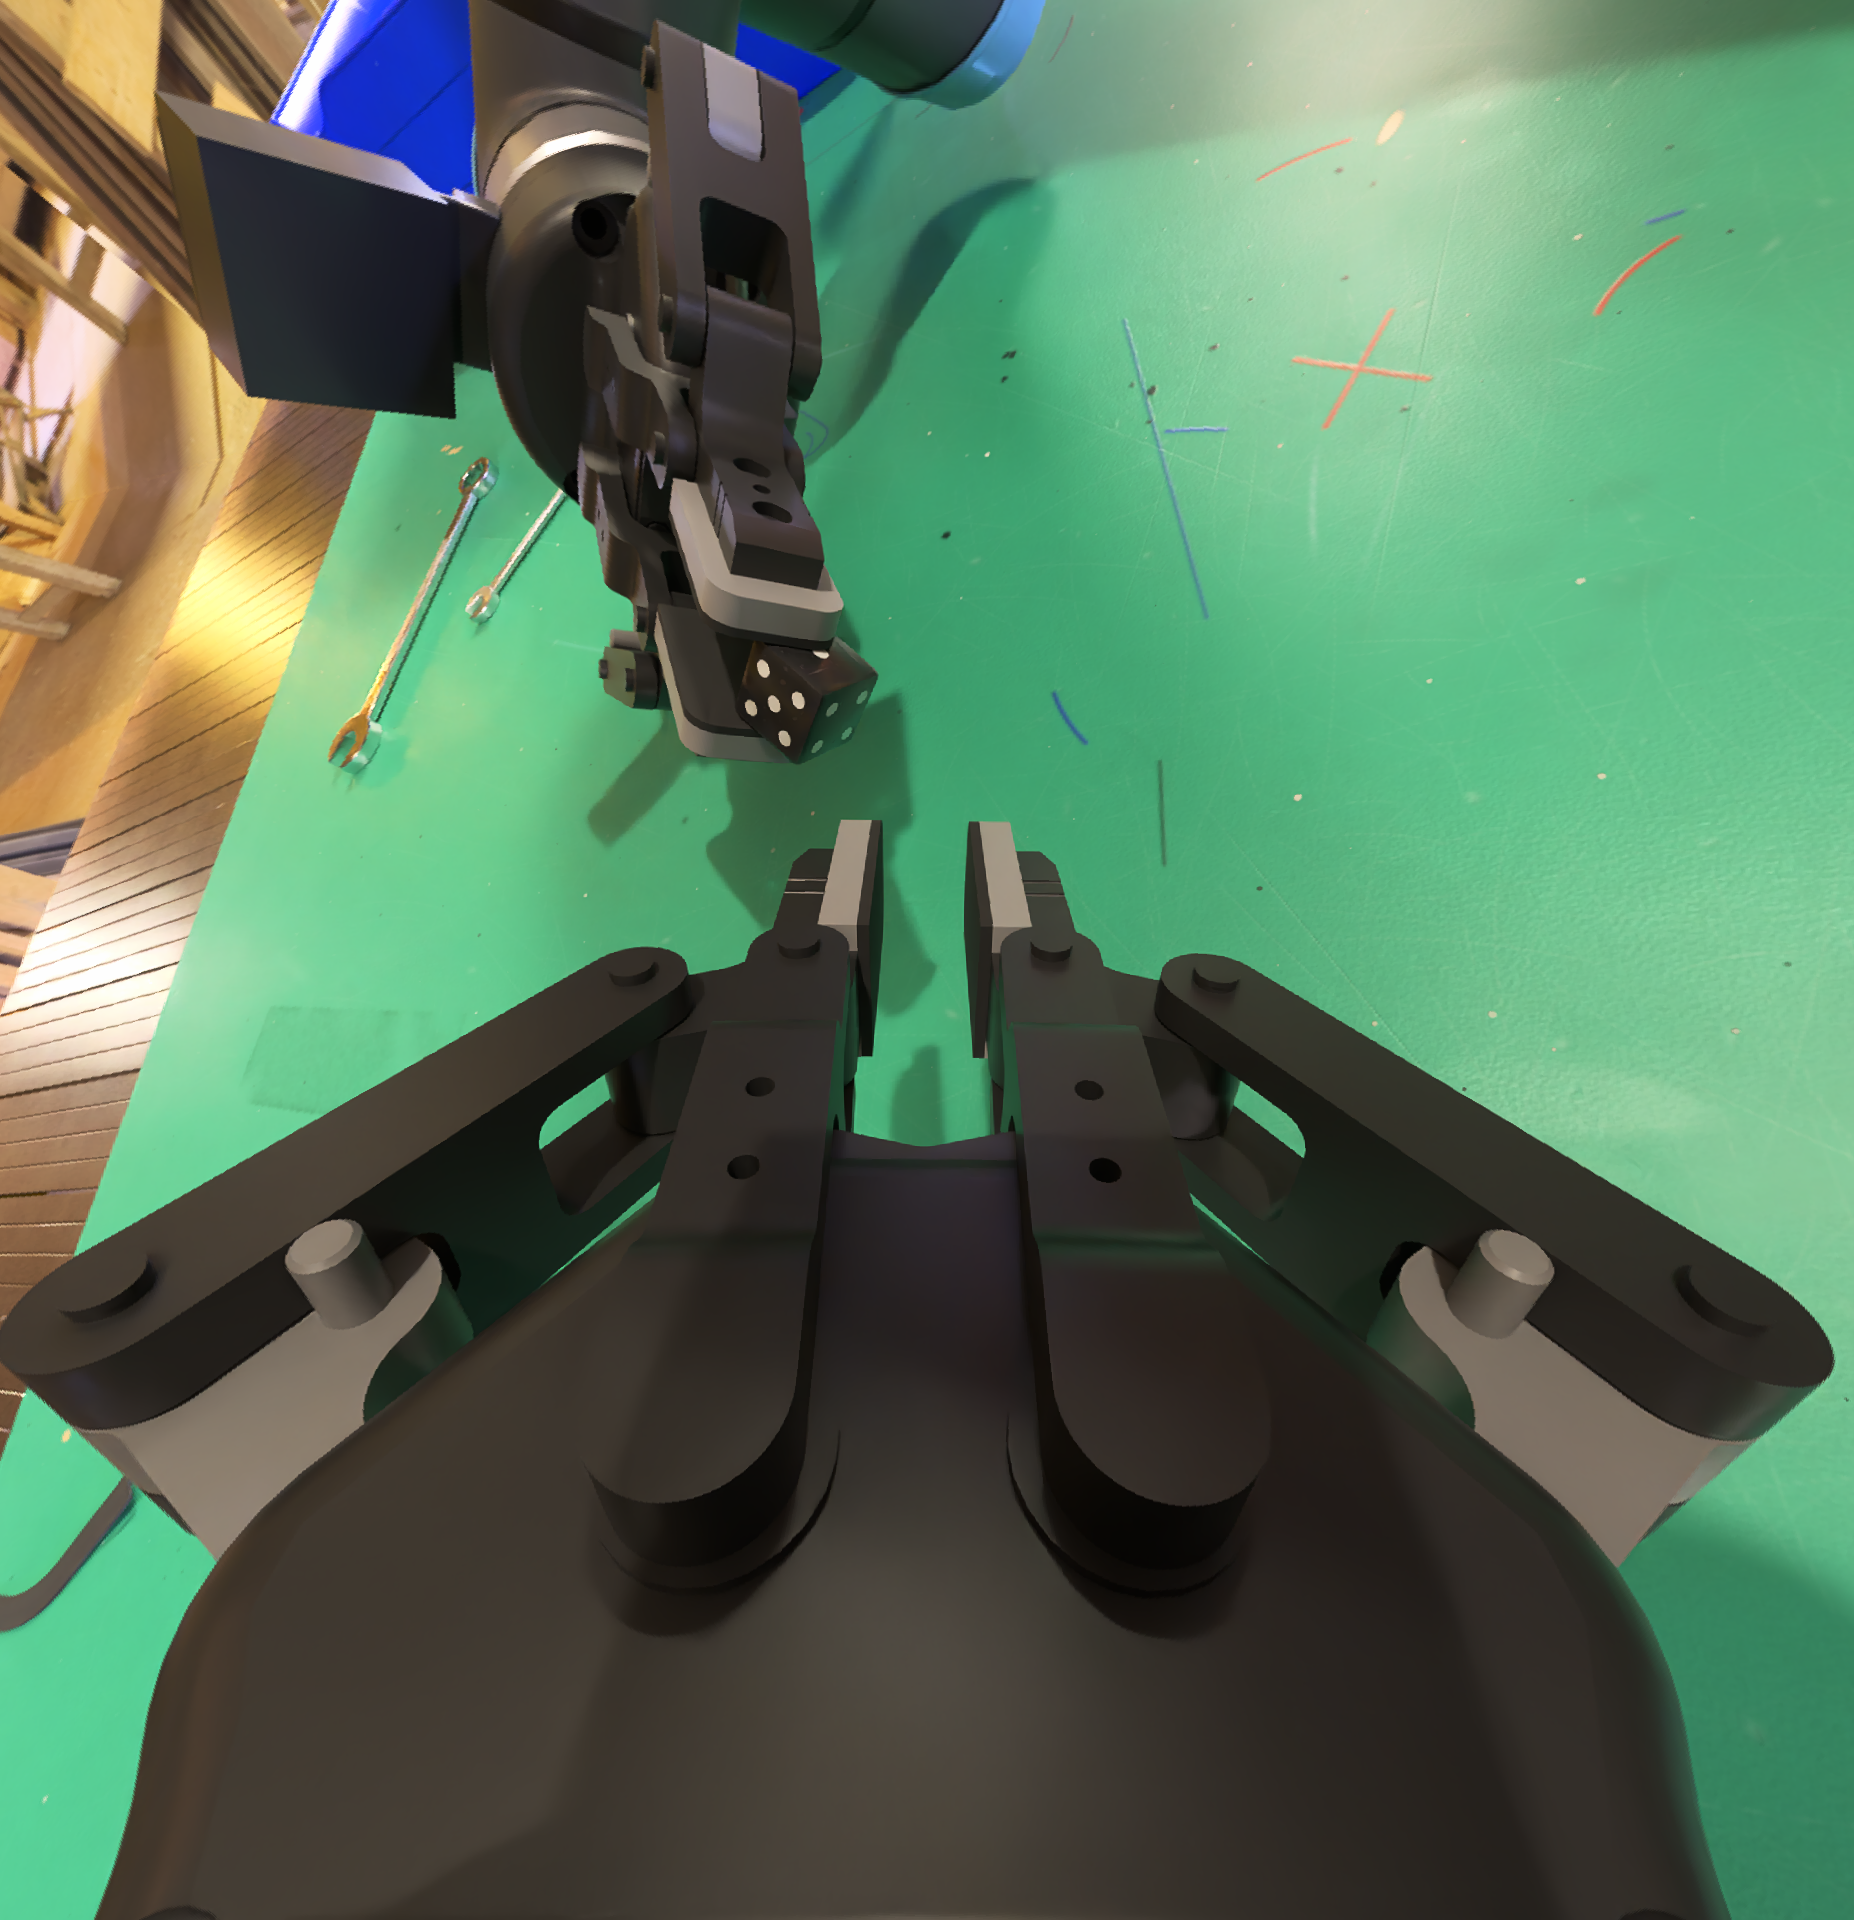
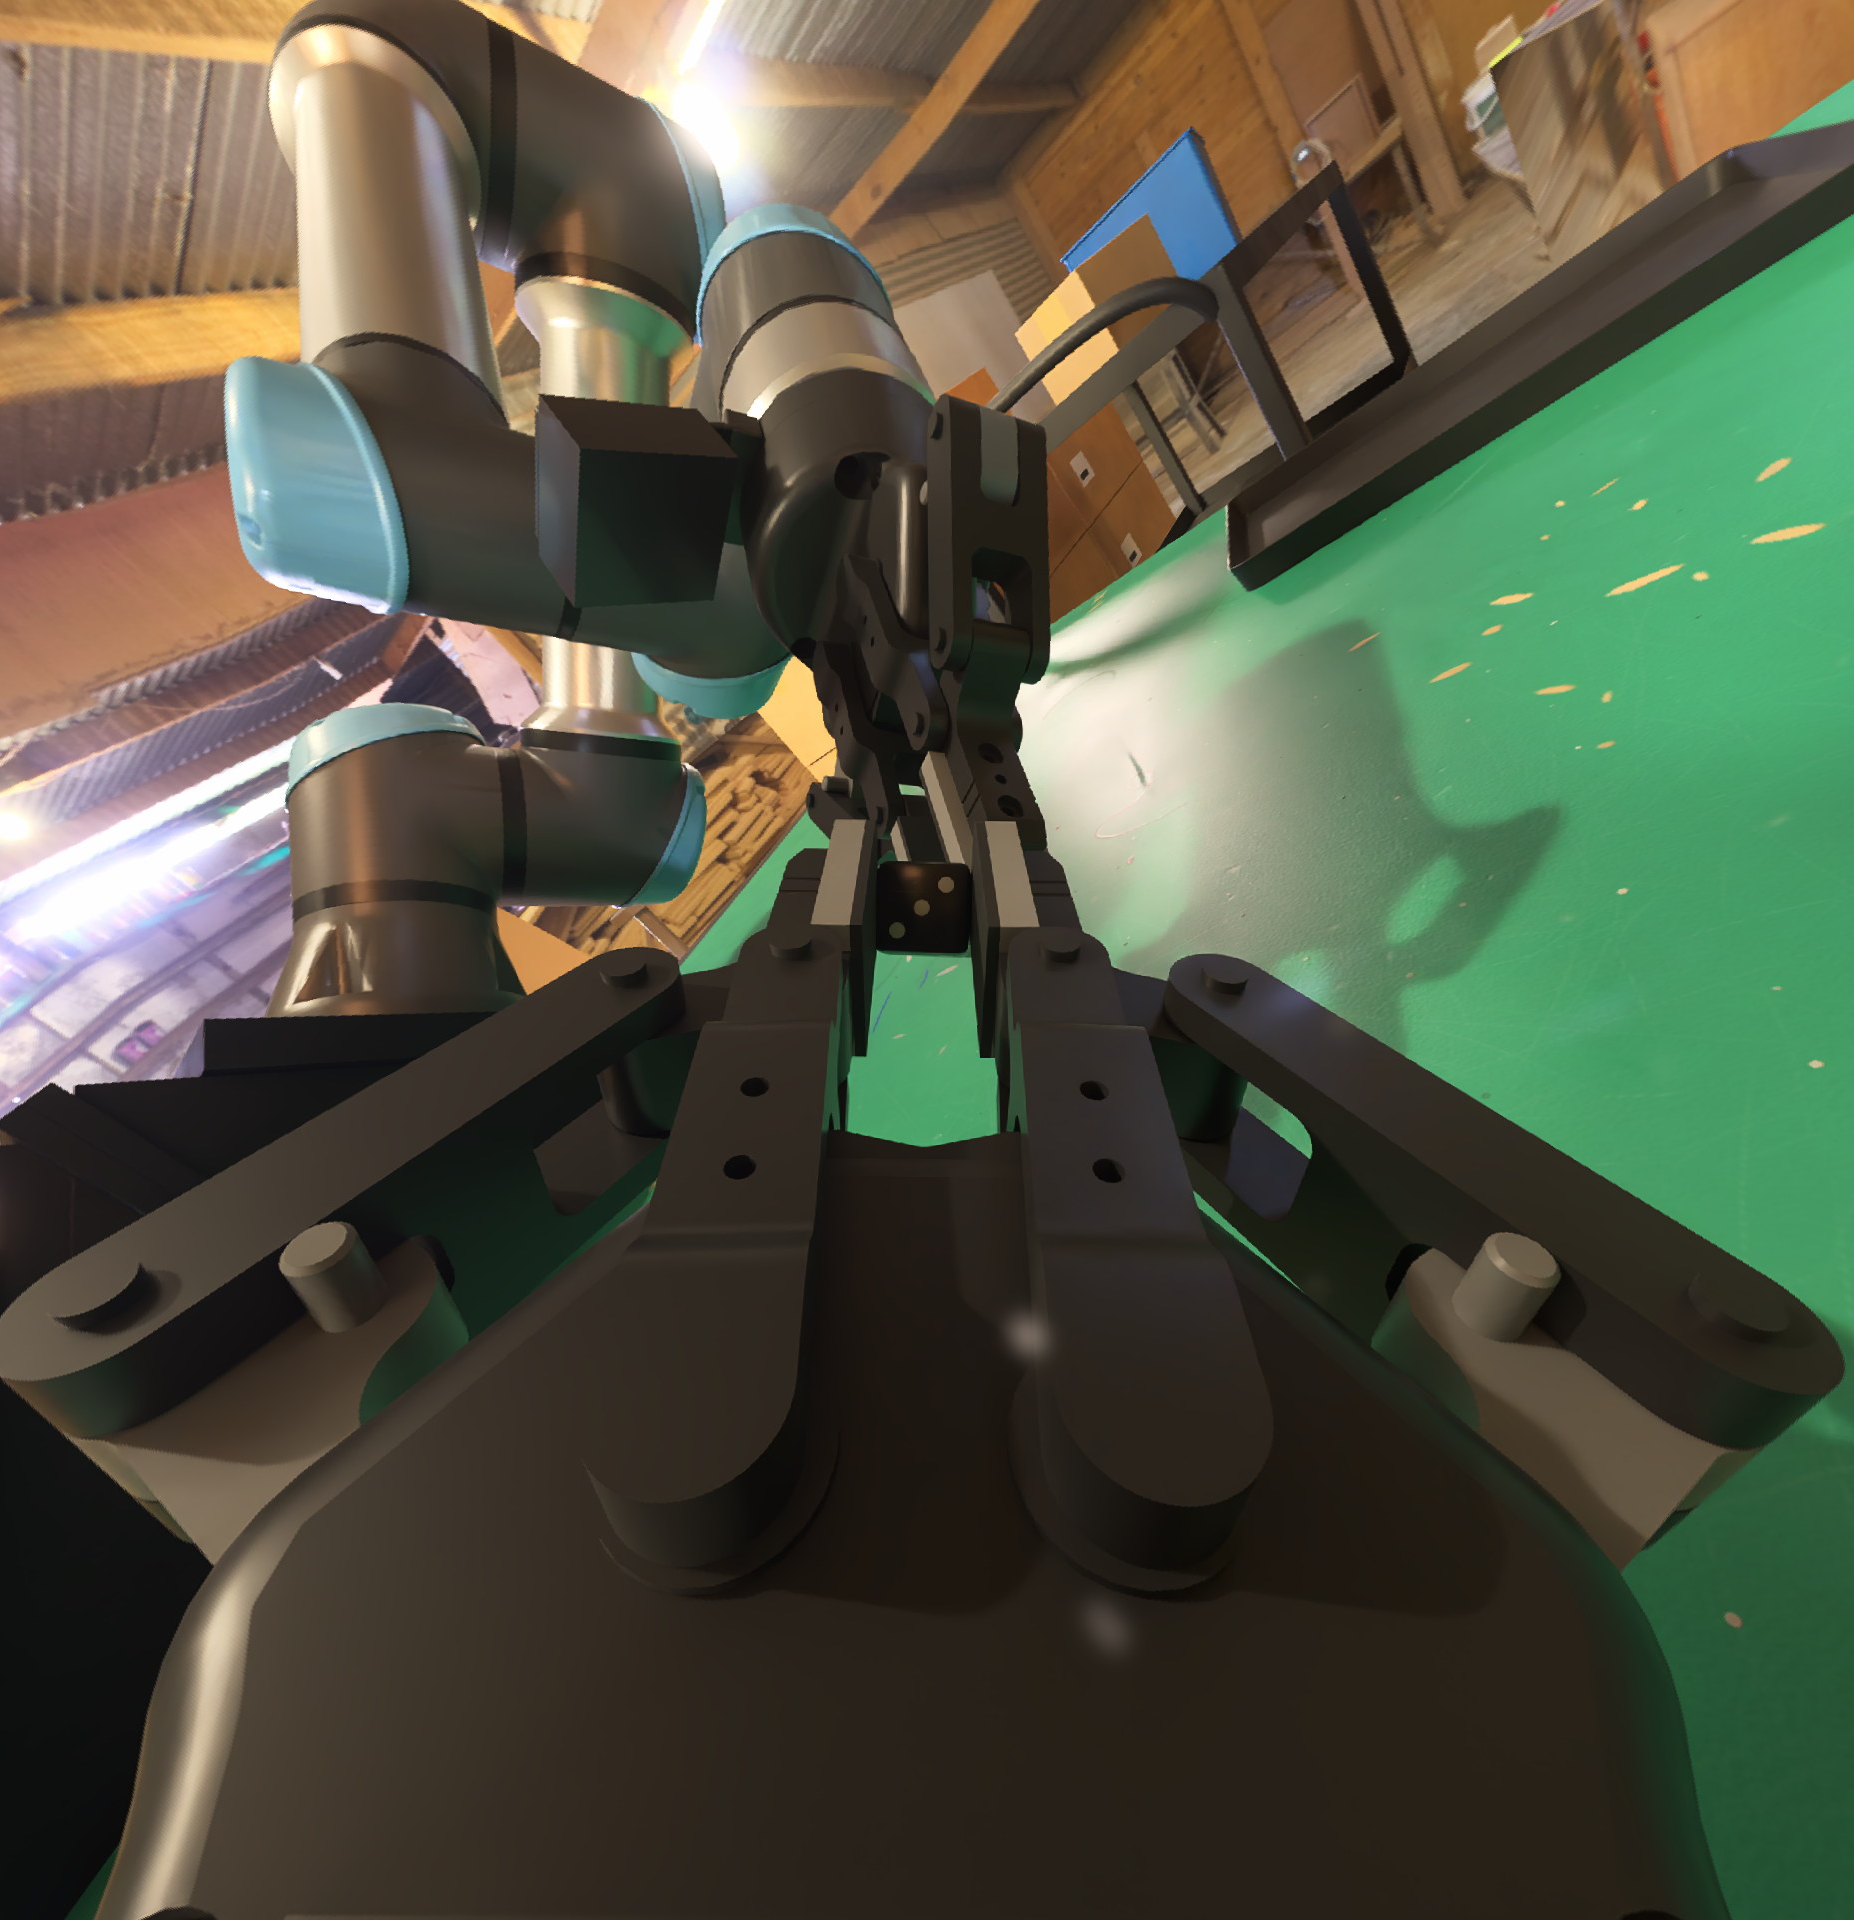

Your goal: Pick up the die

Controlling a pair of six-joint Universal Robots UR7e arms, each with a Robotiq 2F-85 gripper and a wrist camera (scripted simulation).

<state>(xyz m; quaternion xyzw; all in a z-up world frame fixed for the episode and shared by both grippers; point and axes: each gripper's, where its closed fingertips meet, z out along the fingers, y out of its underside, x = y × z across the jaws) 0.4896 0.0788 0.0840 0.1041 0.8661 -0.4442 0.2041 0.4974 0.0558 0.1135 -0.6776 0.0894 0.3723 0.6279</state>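
Note:
A black die with white pips [image 1: 798, 701] is held between the fingers of my right gripper [image 1: 788, 675], above the green table [image 1: 1422, 935]. In the right wrist view the die [image 2: 923, 909] sits clamped between the right gripper's [image 2: 923, 883] two pads. My left gripper [image 1: 923, 862] is just short of the die and points at it, its fingers a narrow gap apart with nothing between them. In the right wrist view the left gripper [image 2: 928, 821] faces me just beyond the die.
Two wrenches [image 1: 414, 613] [image 1: 512, 561] lie near the table's left edge. A blue bin [image 1: 383, 83] stands behind the right arm. A black tray [image 2: 1525, 343] rests on the table at the far right.

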